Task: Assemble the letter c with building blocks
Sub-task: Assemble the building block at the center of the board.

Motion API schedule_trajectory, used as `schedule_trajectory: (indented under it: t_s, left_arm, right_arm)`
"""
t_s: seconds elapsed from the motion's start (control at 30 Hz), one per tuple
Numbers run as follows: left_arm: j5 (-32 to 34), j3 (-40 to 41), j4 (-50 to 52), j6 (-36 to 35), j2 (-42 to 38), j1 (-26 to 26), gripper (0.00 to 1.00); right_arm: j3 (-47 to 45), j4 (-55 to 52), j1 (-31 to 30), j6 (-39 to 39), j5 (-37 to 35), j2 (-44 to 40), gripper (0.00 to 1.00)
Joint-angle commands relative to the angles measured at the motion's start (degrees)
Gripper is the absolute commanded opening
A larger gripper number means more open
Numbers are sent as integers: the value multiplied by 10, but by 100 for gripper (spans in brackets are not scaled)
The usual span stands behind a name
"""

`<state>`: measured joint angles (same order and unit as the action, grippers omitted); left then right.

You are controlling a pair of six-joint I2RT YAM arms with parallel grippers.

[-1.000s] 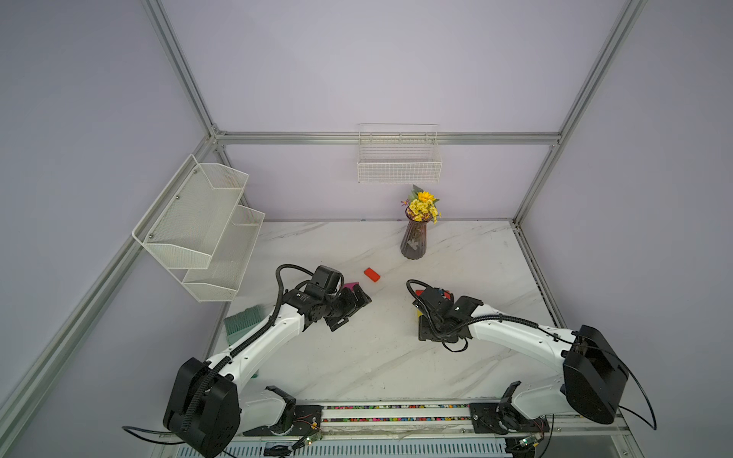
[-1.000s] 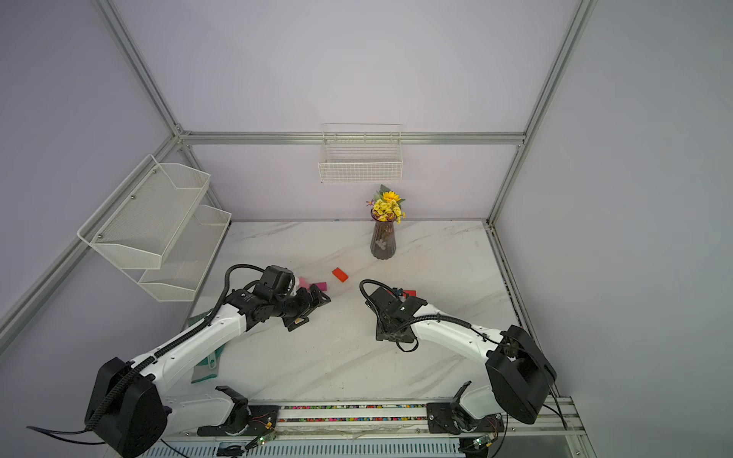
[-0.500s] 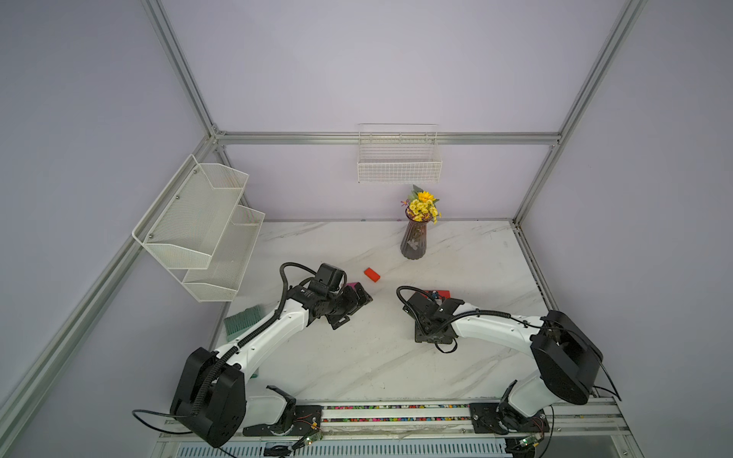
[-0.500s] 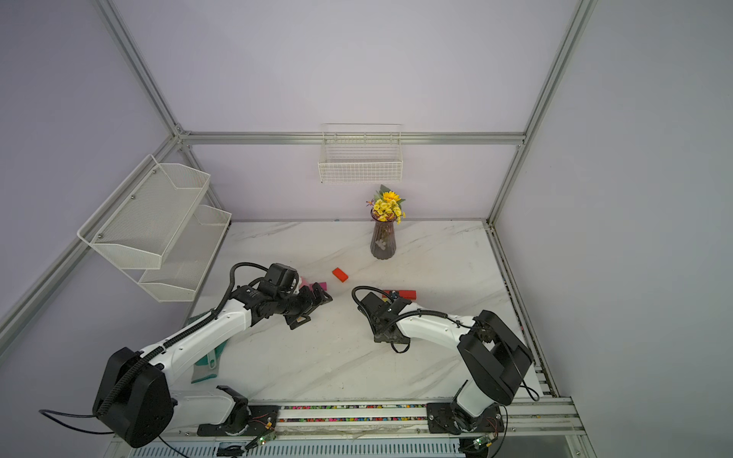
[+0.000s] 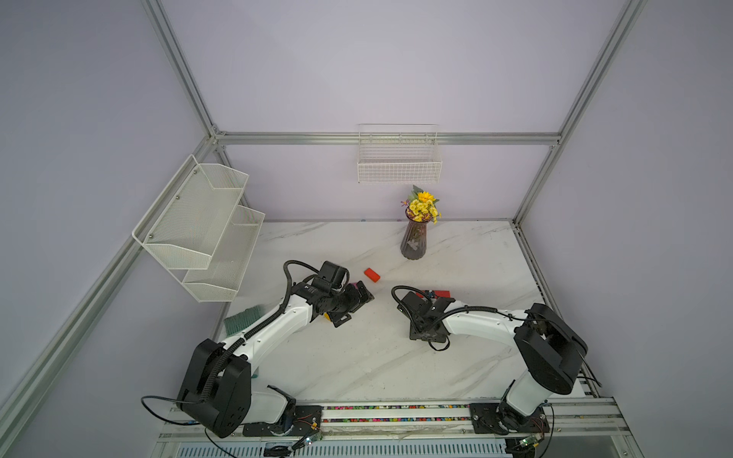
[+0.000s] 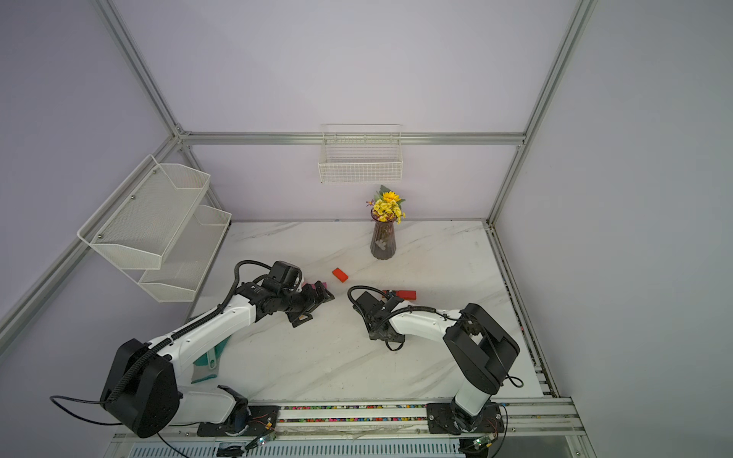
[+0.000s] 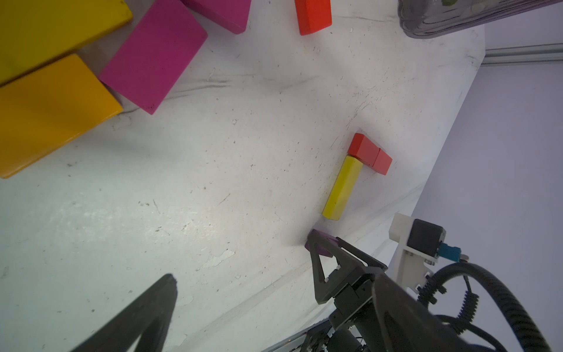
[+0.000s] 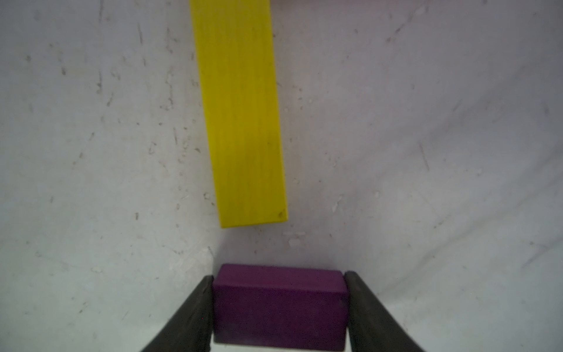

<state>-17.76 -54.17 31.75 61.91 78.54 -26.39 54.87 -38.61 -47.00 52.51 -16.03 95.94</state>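
— What does the purple block look like?
— Small, square-edged, one plain dark purple all over. The right gripper clamps it by two opposite sides, right of the middle of the table.
— And around it?
— A long yellow block lies flat just beyond it, on the far side, with a small gap between them. Two red blocks touch the yellow's far end, side by side, making a corner.
— The other arm?
— The left gripper is spread wide with nothing in it, left of centre. Beside it lie an orange block, a magenta block and a second yellow block. A lone red block sits farther back, near the vase.
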Motion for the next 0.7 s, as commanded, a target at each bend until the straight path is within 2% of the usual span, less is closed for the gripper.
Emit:
schedule_trajectory:
  t_s: [0.0, 0.67]
  left_arm:
    - [-3, -17, -14, -10, -1, -3, 100]
    - [-8, -19, -26, -12, 13, -3, 100]
  right_arm:
    - [0, 5, -3, 13, -7, 20, 43]
    - [-12, -10, 13, 13, -22, -6, 42]
